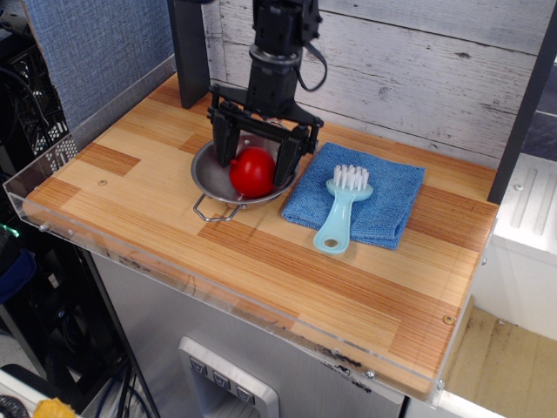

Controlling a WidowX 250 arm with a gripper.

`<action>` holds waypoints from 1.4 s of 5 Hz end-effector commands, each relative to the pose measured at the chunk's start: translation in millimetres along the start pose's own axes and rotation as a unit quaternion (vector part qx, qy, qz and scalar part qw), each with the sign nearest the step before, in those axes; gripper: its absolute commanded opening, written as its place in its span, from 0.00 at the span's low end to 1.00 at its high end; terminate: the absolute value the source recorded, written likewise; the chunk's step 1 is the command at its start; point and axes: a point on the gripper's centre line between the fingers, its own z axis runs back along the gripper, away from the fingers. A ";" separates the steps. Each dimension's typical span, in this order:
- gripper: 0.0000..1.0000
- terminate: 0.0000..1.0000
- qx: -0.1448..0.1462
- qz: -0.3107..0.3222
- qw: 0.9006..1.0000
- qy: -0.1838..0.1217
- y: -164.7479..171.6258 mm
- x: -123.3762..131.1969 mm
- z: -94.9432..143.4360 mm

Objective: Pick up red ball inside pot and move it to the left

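- The wooden counter [261,279] has a clear plastic lip along its front edge.
- A pale blue brush [340,212] lies on a blue cloth [387,196], right of the pot.
- The pot [209,178], a shallow steel bowl with wire loop handles, holds the red ball [253,171].
- The gripper [254,155] reaches down into the pot, its jaws open on either side of the ball; contact is unclear.

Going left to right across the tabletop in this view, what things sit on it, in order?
Pot with the red ball in it and the pincer straddling the ball, then the blue cloth with the brush lying on it.
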 end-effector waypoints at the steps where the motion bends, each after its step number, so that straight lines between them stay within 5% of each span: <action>1: 1.00 0.00 0.010 0.001 1.000 -0.017 0.0 6.4 9.2; 2: 0.00 0.00 0.006 0.005 1.000 -0.025 -0.2 4.0 15.0; 4: 0.00 0.00 -0.031 0.019 0.997 -0.067 15.1 -11.2 59.6; 5: 0.00 0.00 -0.056 0.046 0.996 -0.061 45.3 -16.1 63.4; 6: 0.00 0.00 -0.054 0.080 0.995 -0.015 88.4 -16.4 37.3; 7: 0.00 0.00 -0.033 0.088 0.996 0.001 123.4 -12.3 20.7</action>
